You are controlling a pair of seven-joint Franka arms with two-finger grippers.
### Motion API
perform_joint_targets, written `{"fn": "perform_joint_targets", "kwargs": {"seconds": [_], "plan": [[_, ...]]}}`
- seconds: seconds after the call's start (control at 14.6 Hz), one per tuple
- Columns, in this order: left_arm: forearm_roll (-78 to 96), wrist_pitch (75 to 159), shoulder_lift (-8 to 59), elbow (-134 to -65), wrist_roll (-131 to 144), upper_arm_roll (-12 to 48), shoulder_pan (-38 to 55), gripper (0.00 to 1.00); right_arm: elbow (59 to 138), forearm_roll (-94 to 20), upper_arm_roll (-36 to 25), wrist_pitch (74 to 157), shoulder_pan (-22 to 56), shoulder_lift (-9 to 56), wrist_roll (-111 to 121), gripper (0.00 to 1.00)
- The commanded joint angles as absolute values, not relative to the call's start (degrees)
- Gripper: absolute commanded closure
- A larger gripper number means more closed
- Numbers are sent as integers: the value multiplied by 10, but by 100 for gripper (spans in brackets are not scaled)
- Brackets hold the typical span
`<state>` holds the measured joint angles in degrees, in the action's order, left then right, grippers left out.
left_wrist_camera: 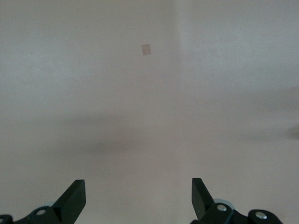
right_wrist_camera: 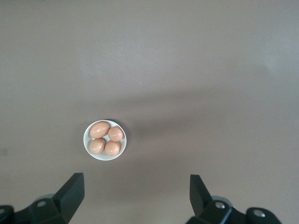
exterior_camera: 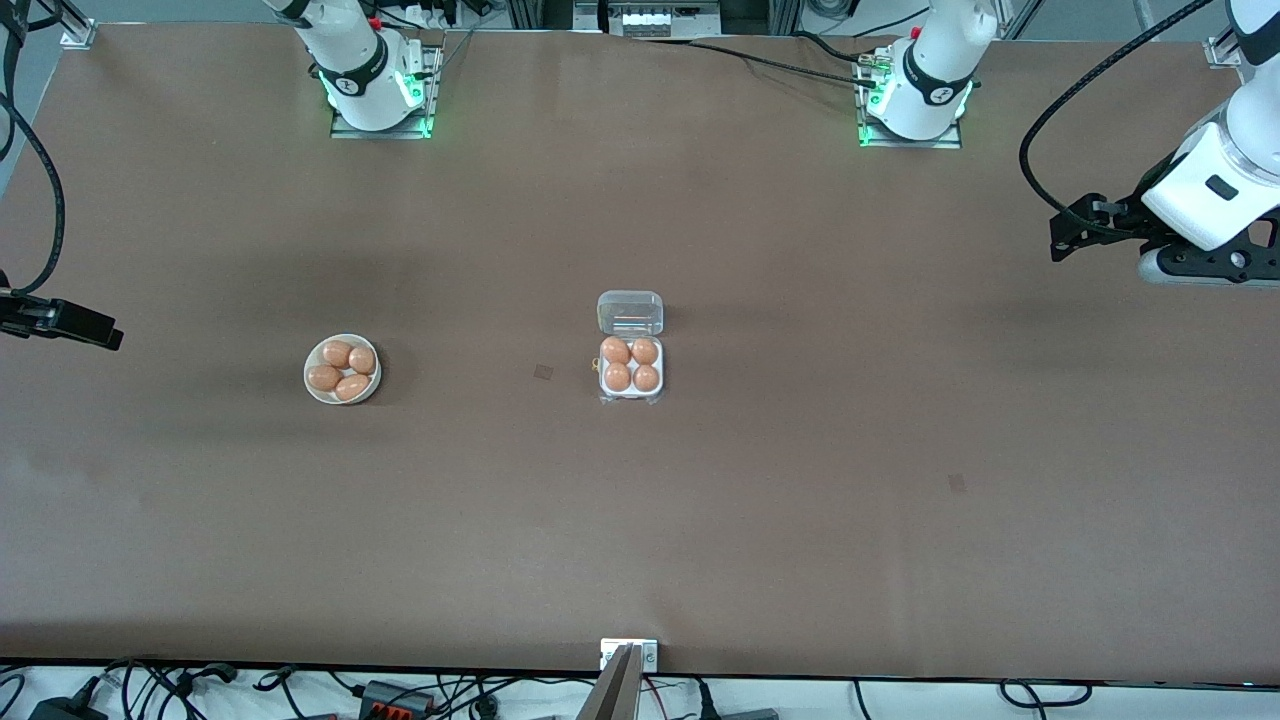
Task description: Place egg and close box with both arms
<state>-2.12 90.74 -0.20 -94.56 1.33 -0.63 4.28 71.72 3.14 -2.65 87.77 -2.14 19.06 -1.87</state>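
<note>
The white box (exterior_camera: 630, 393) sits mid-table with its clear lid (exterior_camera: 630, 312) swung open and lying flat toward the robots' bases. Each of its cells holds an orange-brown egg (exterior_camera: 616, 351). My left gripper (exterior_camera: 1060, 238) hangs open and empty over the left arm's end of the table; in the left wrist view (left_wrist_camera: 138, 196) it has only bare table under it. My right gripper (exterior_camera: 105, 335) hangs open and empty over the right arm's end of the table. In the right wrist view (right_wrist_camera: 137, 193) the bowl lies ahead of its fingers.
A round white bowl (exterior_camera: 310, 362) with several more eggs (exterior_camera: 337, 353) stands toward the right arm's end, level with the box; it also shows in the right wrist view (right_wrist_camera: 87, 140). Small dark marks (exterior_camera: 543, 371) dot the brown table (exterior_camera: 800, 450).
</note>
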Motion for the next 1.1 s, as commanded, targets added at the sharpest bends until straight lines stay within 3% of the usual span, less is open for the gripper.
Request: {"fn": "perform_joint_targets", "kwargs": {"seconds": [0.0, 0.21, 0.34, 1.03], "plan": [[-12, 898, -6, -942, 5, -4, 39, 0, 798, 28, -33, 895, -16, 129, -10, 0], [-12, 898, -6, -942, 5, -4, 39, 0, 911, 29, -29, 961, -14, 60, -10, 0], [-13, 898, -6, -942, 6, -4, 40, 0, 946, 29, -28, 965, -15, 35, -10, 0], [-13, 898, -6, -942, 6, -4, 40, 0, 940, 29, -25, 967, -15, 33, -9, 0]]}}
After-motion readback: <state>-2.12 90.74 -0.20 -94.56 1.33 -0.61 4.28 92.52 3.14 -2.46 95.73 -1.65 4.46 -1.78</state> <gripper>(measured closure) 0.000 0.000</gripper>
